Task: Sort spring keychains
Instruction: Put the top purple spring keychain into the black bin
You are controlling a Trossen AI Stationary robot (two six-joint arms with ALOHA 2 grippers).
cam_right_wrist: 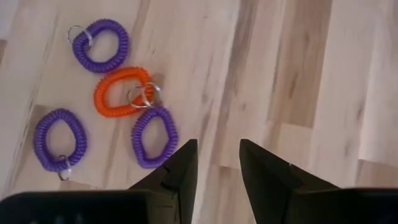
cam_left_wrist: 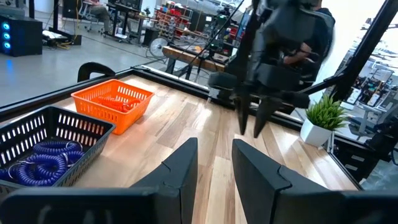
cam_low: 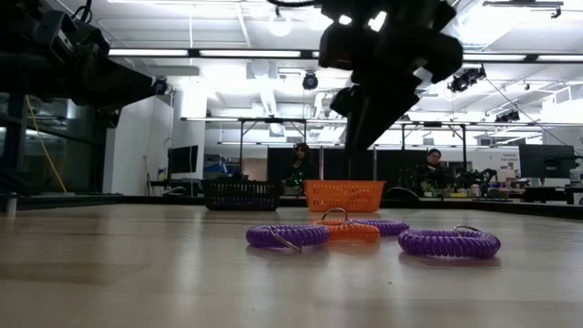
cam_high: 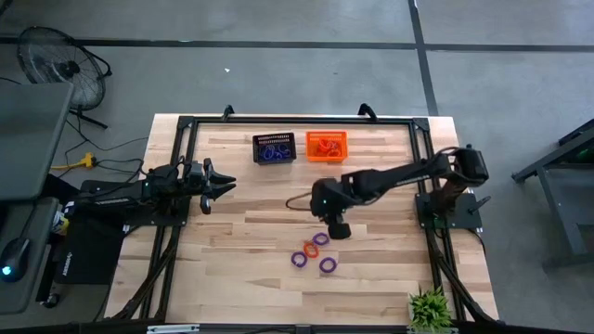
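Pale wood counter (cam_high: pixel 241 241) is seen bearing four coiled keychains (cam_right_wrist: pixel 124 93), three purple, one orange, lying flat just beside the right tool (cam_high: pixel 338 229), held empty, slightly parted.

two baskets (cam_high: pixel 300 147) side by side at table's (cam_high: pixel 241 260) far edge | four spring keychains (cam_high: pixel 314 252) clustered nearer — right gripper (cam_high: pixel 338 229) just above

Bare table (cam_high: pixel 241 241) lies open between the four loose spring keychains (cam_high: pixel 314 252) and the black basket (cam_high: pixel 274 147) and orange basket (cam_high: pixel 326 146); only the right tool (cam_high: pixel 336 228) hangs just beside the keychains
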